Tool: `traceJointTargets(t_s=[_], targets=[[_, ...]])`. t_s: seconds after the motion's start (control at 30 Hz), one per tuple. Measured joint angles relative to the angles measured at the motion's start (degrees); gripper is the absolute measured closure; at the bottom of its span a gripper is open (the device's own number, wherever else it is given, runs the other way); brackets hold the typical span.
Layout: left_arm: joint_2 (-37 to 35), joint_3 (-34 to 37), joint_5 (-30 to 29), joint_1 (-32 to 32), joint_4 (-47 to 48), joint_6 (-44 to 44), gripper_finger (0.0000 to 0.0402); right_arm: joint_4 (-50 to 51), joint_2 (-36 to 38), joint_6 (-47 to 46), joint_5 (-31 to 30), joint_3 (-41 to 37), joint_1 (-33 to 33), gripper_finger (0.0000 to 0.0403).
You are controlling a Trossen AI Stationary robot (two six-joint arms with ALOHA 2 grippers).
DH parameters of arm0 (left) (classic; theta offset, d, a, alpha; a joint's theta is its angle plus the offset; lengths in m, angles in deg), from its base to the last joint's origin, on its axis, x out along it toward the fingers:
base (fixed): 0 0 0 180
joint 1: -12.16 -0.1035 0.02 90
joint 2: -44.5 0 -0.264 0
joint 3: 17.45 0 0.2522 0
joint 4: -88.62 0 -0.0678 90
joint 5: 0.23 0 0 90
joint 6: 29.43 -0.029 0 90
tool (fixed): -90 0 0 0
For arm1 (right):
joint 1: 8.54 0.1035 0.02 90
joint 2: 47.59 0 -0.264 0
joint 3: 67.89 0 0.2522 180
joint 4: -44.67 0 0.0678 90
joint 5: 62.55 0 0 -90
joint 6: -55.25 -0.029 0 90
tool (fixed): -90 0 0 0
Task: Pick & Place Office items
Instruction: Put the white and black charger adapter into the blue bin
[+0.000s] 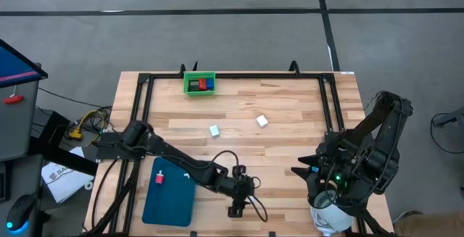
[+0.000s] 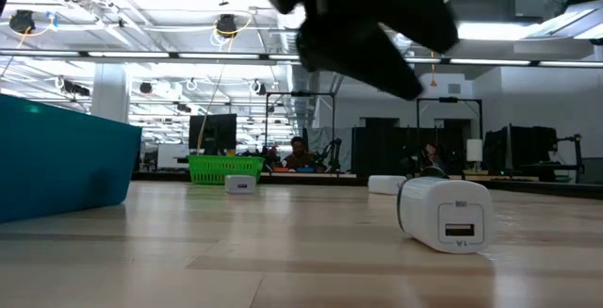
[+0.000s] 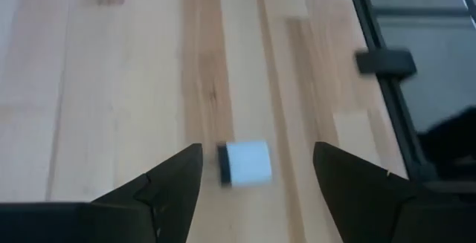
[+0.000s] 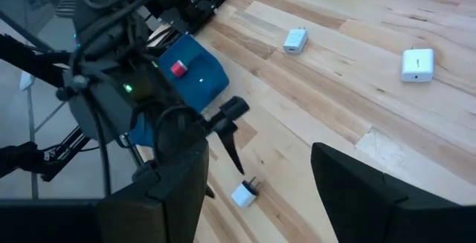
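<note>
A small white cube-like plug (image 3: pixel 245 161) with a dark face lies on the wood near the table's near edge. It also shows in the low view (image 2: pixel 443 214) and the right wrist view (image 4: pixel 244 193). My left gripper (image 3: pixel 256 150) hangs open above it, one finger to each side, touching nothing. Two more white cubes (image 1: pixel 214 130) (image 1: pixel 262 121) lie mid-table. The green bin (image 1: pixel 199 83) at the far edge holds red and blue pieces. A red piece (image 1: pixel 159 179) sits on the teal tray (image 1: pixel 168 201). My right gripper (image 4: pixel 256 148) waits open at the right.
A large white mug-like cylinder (image 1: pixel 330 217) stands below the right arm at the near right corner. A black frame rail (image 1: pixel 326 99) runs around the table. The left gripper and the small plug are between the two mid-table cubes and the near edge. People and desks show in the room behind.
</note>
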Motion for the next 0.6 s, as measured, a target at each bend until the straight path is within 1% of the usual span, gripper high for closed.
traceJointTargets(t_s=[0.17, 0.47, 0.6], targets=[[2.02, 0.01, -2.47, 0.00, -1.95, -0.20, 0.0146, 0.04, -1.26, -1.67, 0.42, 0.00, -0.45, 0.0173], [5.68, 0.06, -2.75, 1.82, -5.38, 0.24, 0.0146, -0.07, -1.30, -2.88, 0.37, 0.00, -0.26, 0.0173], [5.90, 0.09, -6.58, 3.04, -5.33, 0.44, 0.0146, -0.20, -1.30, -2.98, 0.38, 0.00, -0.26, 0.0173]])
